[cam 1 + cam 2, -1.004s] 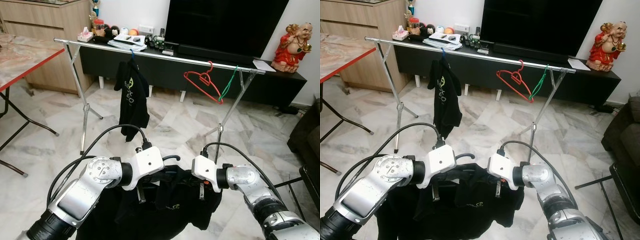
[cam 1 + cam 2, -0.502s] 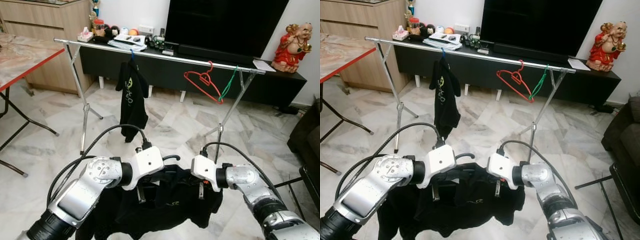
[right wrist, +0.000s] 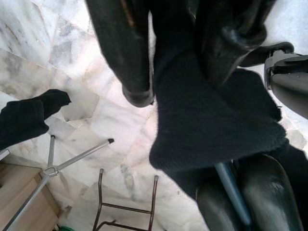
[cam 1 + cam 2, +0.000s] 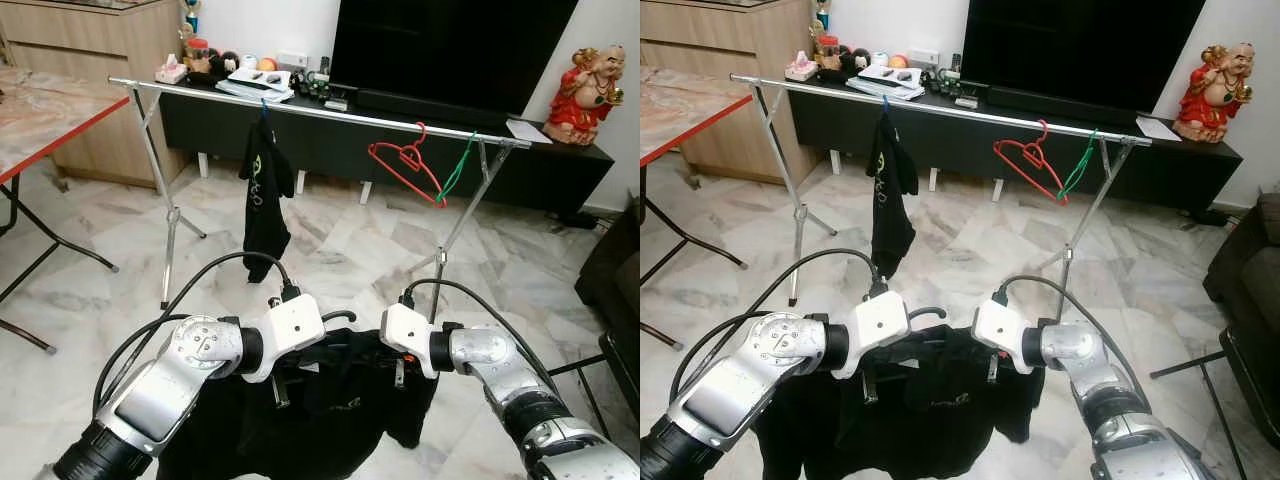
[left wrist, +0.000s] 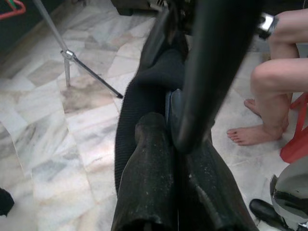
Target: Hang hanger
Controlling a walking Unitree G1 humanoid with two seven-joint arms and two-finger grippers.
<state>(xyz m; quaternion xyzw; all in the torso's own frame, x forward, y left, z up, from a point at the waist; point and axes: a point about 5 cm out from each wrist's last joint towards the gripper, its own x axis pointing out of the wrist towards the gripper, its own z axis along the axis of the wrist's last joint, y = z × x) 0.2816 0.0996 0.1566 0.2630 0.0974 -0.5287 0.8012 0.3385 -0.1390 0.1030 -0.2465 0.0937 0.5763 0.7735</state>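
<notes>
A black T-shirt (image 4: 345,405) on a dark hanger hangs low in front of me, between both arms. The hanger's hook (image 4: 340,316) sticks up between my wrists. My left gripper (image 4: 280,385) is shut on the hanger's left shoulder through the cloth. My right gripper (image 4: 400,376) is open at the right shoulder, with black cloth (image 3: 211,120) loose between its fingers. Ahead stands a silver clothes rail (image 4: 330,112). On it hang another black shirt (image 4: 265,195), a red hanger (image 4: 405,163) and a green hanger (image 4: 457,168).
A red-topped folding table (image 4: 40,115) stands at the left. Behind the rail are a black TV console (image 4: 540,165) and a red figurine (image 4: 588,85). A dark seat (image 4: 612,265) is at the right. A person's bare legs (image 5: 274,91) stand close by on the marble floor.
The held shirt's lower part hangs about as wide as before under my grippers. The black shirt on the rail has turned edge-on. Only my left gripper keeps its hold.
</notes>
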